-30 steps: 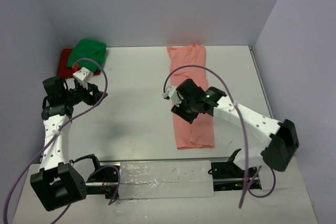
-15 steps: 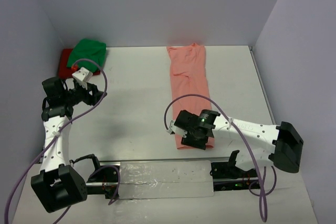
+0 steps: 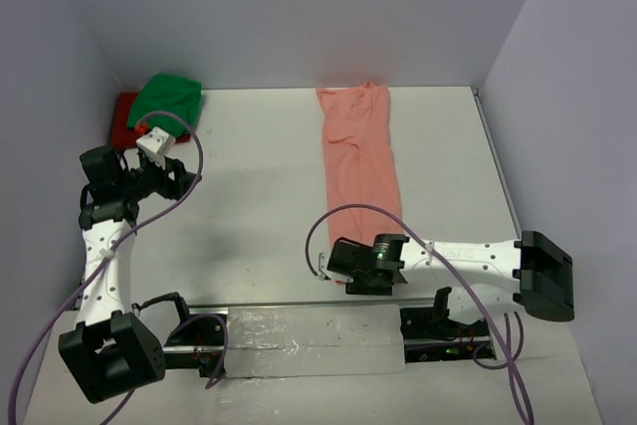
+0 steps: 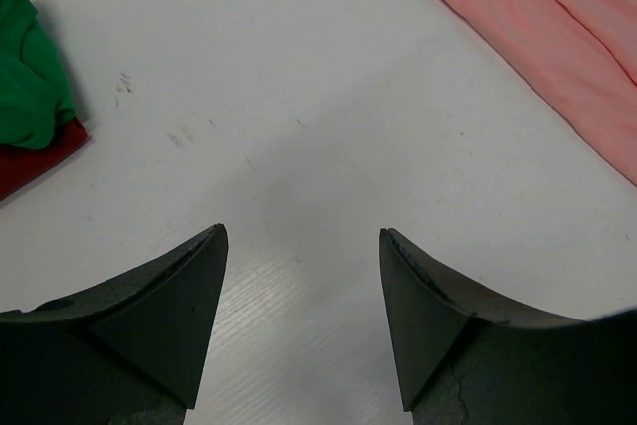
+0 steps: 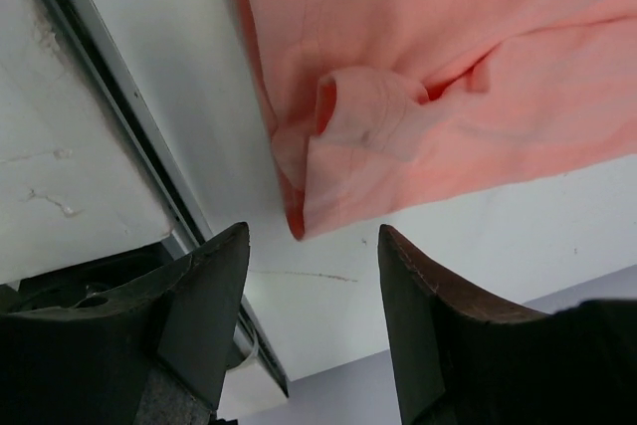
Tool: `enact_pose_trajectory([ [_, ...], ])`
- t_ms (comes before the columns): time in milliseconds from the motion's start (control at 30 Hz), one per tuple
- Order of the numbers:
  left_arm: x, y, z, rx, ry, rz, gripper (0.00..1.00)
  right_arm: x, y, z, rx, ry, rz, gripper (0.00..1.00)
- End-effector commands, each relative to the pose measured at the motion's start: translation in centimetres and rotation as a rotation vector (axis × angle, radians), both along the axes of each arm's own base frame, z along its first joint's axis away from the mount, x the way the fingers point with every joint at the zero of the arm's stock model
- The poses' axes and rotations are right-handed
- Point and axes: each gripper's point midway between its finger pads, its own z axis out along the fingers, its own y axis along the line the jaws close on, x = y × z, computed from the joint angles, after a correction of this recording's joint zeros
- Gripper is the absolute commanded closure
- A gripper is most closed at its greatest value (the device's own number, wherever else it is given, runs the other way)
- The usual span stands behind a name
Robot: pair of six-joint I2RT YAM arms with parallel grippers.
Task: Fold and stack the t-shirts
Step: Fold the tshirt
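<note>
The single shirt (image 3: 360, 151) lies lengthwise right of centre on the surface (image 3: 259, 196); its near end sits beneath the right gripper (image 5: 314, 246). Far left, the upper shirt (image 3: 171, 97) rests on the lower shirt (image 3: 121, 124).

A white table (image 3: 269, 206), faintly scuffed, stands enclosed by plain pale-lilac panels: a back wall (image 3: 299, 7), a left wall (image 3: 40, 87) and a right wall (image 3: 582, 87). Light is soft and even. A metal rail (image 3: 309, 340) runs along the table's near edge.
</note>
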Motion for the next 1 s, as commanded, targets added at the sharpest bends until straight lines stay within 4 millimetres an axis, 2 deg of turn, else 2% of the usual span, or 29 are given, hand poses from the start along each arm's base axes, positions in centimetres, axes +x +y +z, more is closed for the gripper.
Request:
enact_pose_trajectory([
  [0,0.8,0.4,0.9,0.010,-0.045,0.010,0.29,1.0,1.9,-0.5,0.009,-0.046,0.040,0.38],
  [133,0.7,0.5,1.0,0.015,-0.045,0.014,0.28,0.8,4.2,-1.1,0.045,-0.051,0.063,0.38],
  [400,0.7,0.7,1.1,0.024,-0.047,0.021,0.28,-0.1,5.9,-2.1,0.030,-0.007,0.118,0.39],
  [567,0.7,0.6,1.2,0.025,-0.053,0.019,0.28,-0.2,4.5,-4.1,-0.054,0.001,0.134,0.40],
  [833,1.0,0.8,1.0,0.026,-0.046,0.023,0.28,-0.2,3.2,-6.2,-0.140,0.012,0.147,0.41],
  [967,1.0,0.8,1.0,0.027,-0.052,0.028,0.28,0.5,3.2,-6.3,-0.138,-0.032,0.146,0.43],
])
